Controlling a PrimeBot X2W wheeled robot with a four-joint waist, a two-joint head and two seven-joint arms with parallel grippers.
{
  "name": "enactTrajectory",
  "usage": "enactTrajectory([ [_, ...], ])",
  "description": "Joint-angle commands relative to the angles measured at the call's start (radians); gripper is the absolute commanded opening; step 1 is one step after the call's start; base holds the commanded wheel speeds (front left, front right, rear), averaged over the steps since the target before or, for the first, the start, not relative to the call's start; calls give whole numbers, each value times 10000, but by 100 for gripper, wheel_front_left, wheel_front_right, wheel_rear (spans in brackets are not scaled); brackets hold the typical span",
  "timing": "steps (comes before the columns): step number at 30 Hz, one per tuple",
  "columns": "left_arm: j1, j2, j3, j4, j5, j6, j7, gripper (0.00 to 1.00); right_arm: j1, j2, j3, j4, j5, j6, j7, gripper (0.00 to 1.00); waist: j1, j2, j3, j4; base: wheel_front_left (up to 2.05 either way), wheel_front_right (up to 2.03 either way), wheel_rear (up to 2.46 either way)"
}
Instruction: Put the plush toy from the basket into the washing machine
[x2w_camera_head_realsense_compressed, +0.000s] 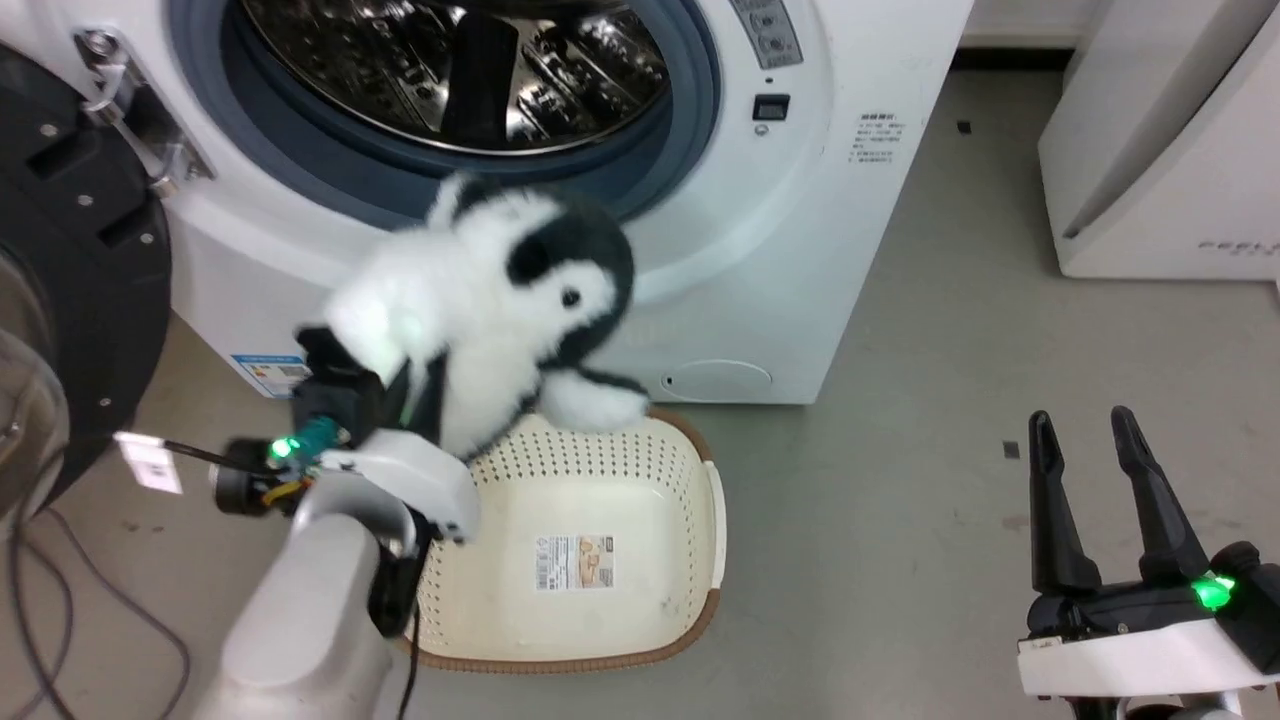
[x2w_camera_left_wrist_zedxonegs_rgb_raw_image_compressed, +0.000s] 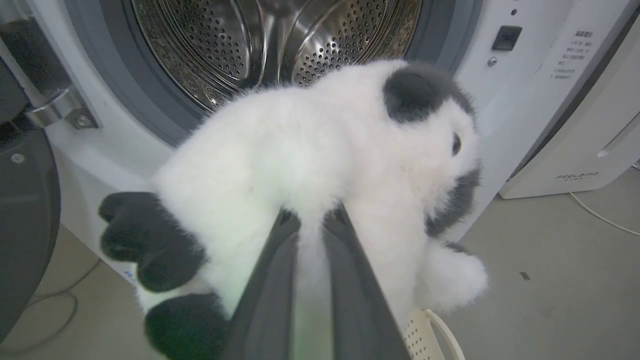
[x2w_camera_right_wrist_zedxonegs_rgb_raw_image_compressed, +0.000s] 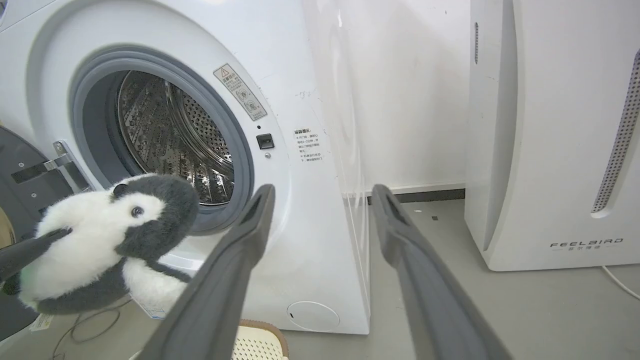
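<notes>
A fluffy black-and-white panda plush toy (x2w_camera_left_wrist_zedxonegs_rgb_raw_image_compressed: 310, 165) hangs in the air, pinched by the left gripper (x2w_camera_left_wrist_zedxonegs_rgb_raw_image_compressed: 314, 225). The two dark fingers are nearly closed on a fold of white fur low on the toy's body. The head is beyond the fingertips and to their right. Two black paws droop to the left of the fingers, and one white paw dangles to the right.

Just past the toy, ahead of the fingertips, is the round opening of the washing machine (x2w_camera_head_realsense_compressed: 790, 250). Its shiny perforated drum (x2w_camera_left_wrist_zedxonegs_rgb_raw_image_compressed: 225, 45) looks empty. The toy's head is about level with the lower rim of the grey rubber ring and is not yet inside. The black-framed door (x2w_camera_head_realsense_compressed: 70, 260) stands open off to the left of the gripper.

Below and behind the gripper sits the cream basket (x2w_camera_head_realsense_compressed: 480, 580) on the grey floor (x2w_camera_head_realsense_compressed: 900, 500), with only a label sticker inside it.

The toy looks light, soft and floppy. It sags around the grip, so its limbs may catch on the rubber ring. The fur is slippery and squashes easily, so a hold deep on the body is likely safer than one on a paw or an ear.

The right gripper (x2w_camera_head_realsense_compressed: 1082, 420) is well apart to the right, its fingers spread and holding nothing. Beyond it stands another white appliance (x2w_camera_right_wrist_zedxonegs_rgb_raw_image_compressed: 550, 125).
</notes>
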Motion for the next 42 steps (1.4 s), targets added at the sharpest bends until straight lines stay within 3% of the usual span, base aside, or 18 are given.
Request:
enactTrajectory([
  [1, -30, 79, 192, -380, 219, 162, -69, 0, -61, -1, 30, -70, -18, -7, -44, 100, 1, 0, 173, -90, 0, 0, 0],
  [6, -442, 44, 869, -922, 491, 349, -69, 0, -407, -1, 145, -125, -61, -7, -44, 100, 1, 0, 784, -345, 0, 0, 0],
  [19, -3179, 203, 2022, -737, 1050, 320, -70, 0, -1509, -1, 285, -355, 166, -7, -44, 100, 1, 0, 2988, -1485, 0, 0, 0],
  [32, -7188, 1385, 2782, 318, 1491, 320, -70, 0, -2522, -1, 615, -546, 874, -7, -44, 100, 1, 0, 5183, -2870, 0, 0, 0],
  [42, -9834, 2207, 3070, 2345, 1488, 363, -70, 0, -2760, -1, 810, -673, 1187, -7, -44, 100, 1, 0, 6037, -3461, 0, 0, 0],
])
